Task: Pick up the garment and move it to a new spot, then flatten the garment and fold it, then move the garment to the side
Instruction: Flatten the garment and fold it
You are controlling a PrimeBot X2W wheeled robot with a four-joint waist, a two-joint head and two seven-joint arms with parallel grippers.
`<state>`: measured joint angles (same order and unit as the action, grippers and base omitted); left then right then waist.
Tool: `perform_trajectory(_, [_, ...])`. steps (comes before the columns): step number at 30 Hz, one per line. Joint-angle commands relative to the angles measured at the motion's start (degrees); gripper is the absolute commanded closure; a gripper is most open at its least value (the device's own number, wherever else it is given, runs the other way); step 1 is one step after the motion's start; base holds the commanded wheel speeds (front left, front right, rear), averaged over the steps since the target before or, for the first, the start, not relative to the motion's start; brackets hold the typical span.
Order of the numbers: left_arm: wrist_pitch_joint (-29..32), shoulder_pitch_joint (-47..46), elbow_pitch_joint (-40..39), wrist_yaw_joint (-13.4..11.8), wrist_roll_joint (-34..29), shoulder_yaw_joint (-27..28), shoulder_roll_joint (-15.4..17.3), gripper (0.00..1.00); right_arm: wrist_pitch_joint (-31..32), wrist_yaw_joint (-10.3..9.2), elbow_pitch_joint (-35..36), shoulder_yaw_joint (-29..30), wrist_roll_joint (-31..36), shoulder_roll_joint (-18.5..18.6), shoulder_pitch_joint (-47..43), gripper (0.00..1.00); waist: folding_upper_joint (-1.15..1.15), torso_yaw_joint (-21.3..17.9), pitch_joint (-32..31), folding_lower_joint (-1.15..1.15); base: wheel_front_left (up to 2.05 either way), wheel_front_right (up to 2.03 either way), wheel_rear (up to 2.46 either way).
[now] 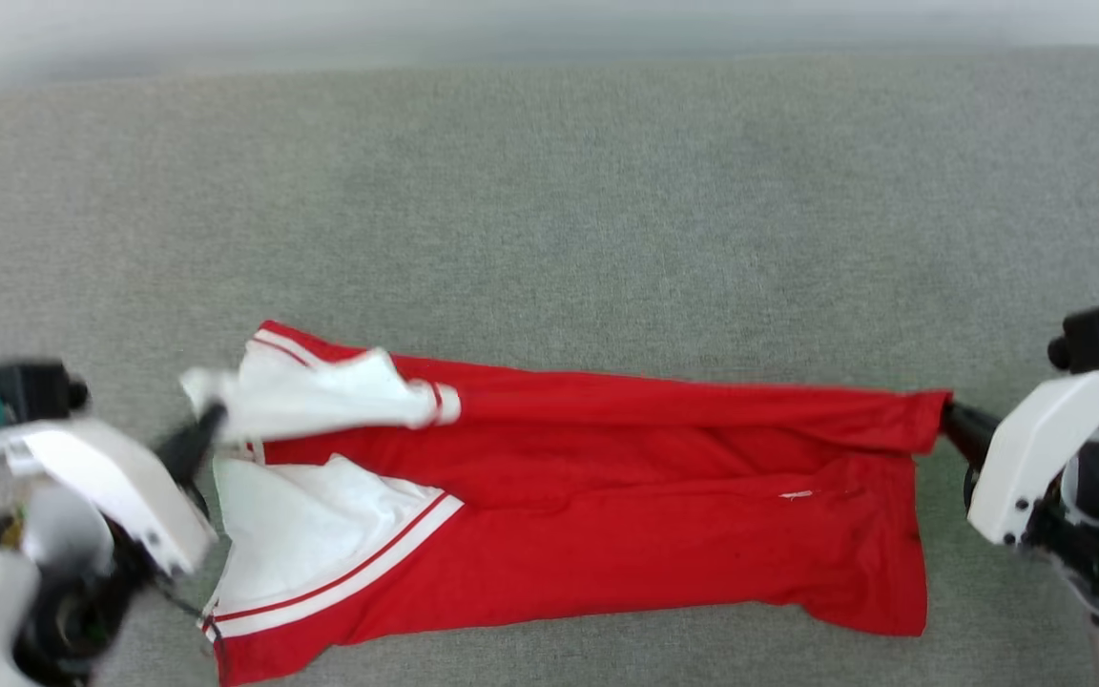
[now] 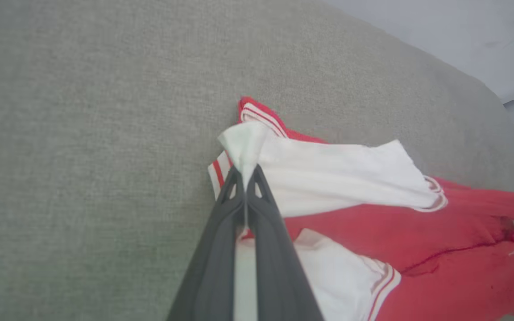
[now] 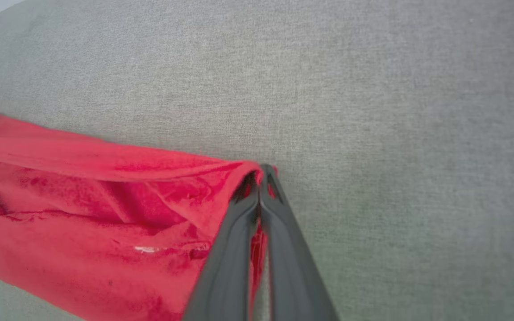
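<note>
**Jersey pinched at both ends: slip and twist are the risks**

- The garment [image 1: 607, 496], a red jersey T-shirt, lies stretched sideways across the grey upholstered surface [image 1: 549, 210], near the robot's edge. Its far edge is pulled into a taut ridge. The near half lies slack and rumpled on the surface.
- Left claw [image 1: 213, 412]: fingers closed on the tip of the upper white sleeve [image 1: 321, 396]. The left wrist view shows only a small tuft of white cloth poking past the tips.
- Right claw [image 1: 948, 420]: fingers closed on the far hem corner [image 1: 922, 410]. Red cloth is bunched between the fingers in the right wrist view.
- Risk 1: the left bite looks shallow. More outward pull, or the weight of a lift, could draw the sleeve tip out and drop that end.
- Risk 2: a sleeve is a poor handle. Lifted from it, the shoulder and the second sleeve [image 1: 301, 525] would likely sag, and the body would twist instead of hanging square.
- Risk 3: the slack near half may drag on the coarse weave and roll under, adding creases to flatten later.
- Risk 4: uneven claw heights would skew the ridge line.
- No lettering visible, so I cannot tell which face is up.
</note>
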<state>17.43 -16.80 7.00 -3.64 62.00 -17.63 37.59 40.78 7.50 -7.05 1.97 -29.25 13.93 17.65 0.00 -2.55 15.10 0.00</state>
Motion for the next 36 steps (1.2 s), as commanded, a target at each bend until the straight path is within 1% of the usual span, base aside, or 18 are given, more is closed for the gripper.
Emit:
perform_trajectory(1, [-0.43, 1.66, -0.20, -0.35, 0.32, 0.01, -0.64, 1.00, -0.42, -0.02, -0.23, 0.20, -0.01, -0.40, -1.13, 1.00, 0.00, 0.36, -1.01, 0.00, 0.00, 0.00, 0.00])
perform_trajectory(6, [-3.07, 10.19, 0.35, -1.14, 3.57, 0.17, -4.28, 1.00, -2.03, -0.02, -2.55, 1.71, -0.98, -1.35, -5.27, 1.00, 0.00, 0.65, -2.17, 0.00, 0.00, 0.00, 0.00])
perform_trajectory(7, [-3.48, 11.41, 0.91, -1.27, 3.95, 0.11, -4.92, 1.00, -2.48, -0.02, -3.14, 1.83, -1.07, -1.53, -6.03, 0.87, 0.00, 0.73, -2.43, 0.00, 0.00, 0.00, 0.00])
perform_trajectory(8, [-3.78, 12.31, 1.36, -1.22, 4.36, 0.03, -5.43, 0.89, -2.69, -0.02, -3.67, 1.88, -1.24, -1.72, -6.77, 0.50, 0.00, 0.79, -2.60, 0.00, 0.00, 0.00, 0.00])
perform_trajectory(9, [-3.96, 13.05, 2.02, -1.21, 4.25, -0.36, -5.78, 0.46, -3.11, -0.02, -4.12, 1.78, -1.30, -1.82, -7.61, 0.00, 0.00, 0.91, -2.83, 0.00, 0.00, 0.00, 0.00])
perform_trajectory(10, [-4.21, 13.48, 2.85, -1.47, 3.46, -0.90, -5.86, 0.00, -3.46, -0.02, -4.59, 1.56, -1.47, -2.05, -8.17, 0.00, 0.00, 0.98, -2.95, 0.00, 0.00, 0.00, 0.00])
perform_trajectory(13, [-5.94, 13.95, 4.43, -1.01, 2.02, -2.17, -7.31, 0.00, -5.58, -0.02, -5.34, 0.91, -1.48, -2.33, -9.54, 0.00, 0.00, 1.03, -3.58, 0.00, 0.00, 0.00, 0.00])
perform_trajectory(16, [-11.02, 12.94, 4.62, -0.69, -0.60, -1.66, -7.98, 0.00, -8.50, -0.02, -4.91, 0.49, -1.48, -2.75, -10.98, 0.00, 0.00, 0.98, -4.43, 0.00, 0.00, 0.00, 0.00])
perform_trajectory(18, [-14.71, 12.24, 4.16, -0.55, -3.03, -1.58, -8.17, 0.00, -10.26, -0.02, -3.55, 0.27, -1.42, -2.58, -11.58, 0.00, 0.00, 0.86, -5.05, 0.00, 0.00, 0.00, 0.00])
perform_trajectory(23, [-22.77, 11.12, 2.01, -1.59, -9.54, -1.98, -8.20, 0.00, -12.14, -0.02, 1.50, 0.97, -0.72, -2.09, -13.30, 0.00, 0.00, 0.39, -6.75, 0.00, 0.00, 0.00, 0.00])
perform_trajectory(26, [-27.24, 10.28, -0.37, -3.11, -13.13, -1.77, -8.44, 0.00, -11.40, -0.02, 4.33, 2.74, -0.16, -1.69, -13.82, 0.00, 0.00, 0.34, -7.53, 0.00, 0.00, 0.00, 0.00])
perform_trajectory(29, [-29.97, 9.84, -2.57, -4.35, -16.77, -2.03, -8.33, 0.00, -9.47, -0.02, 6.15, 5.51, 0.49, -0.96, -14.08, 0.00, 0.00, 0.60, -7.84, 0.00, 0.00, 0.00, 0.00])
perform_trajectory(32, [-31.74, 9.12, -4.70, -5.07, -20.52, -1.48, -8.48, 0.00, -7.12, -0.02, 7.85, 8.44, 1.37, -0.55, -14.11, 0.00, 0.00, 1.23, -7.79, 0.00, 0.00, 0.00, 0.00])
perform_trajectory(36, [-32.50, 8.94, -8.09, -6.50, -25.97, -0.93, -9.37, 0.00, -3.11, -0.02, 9.09, 12.19, 2.48, -0.60, -14.65, 0.00, 0.00, 2.58, -7.46, 0.00, 0.00, 0.00, 0.00])
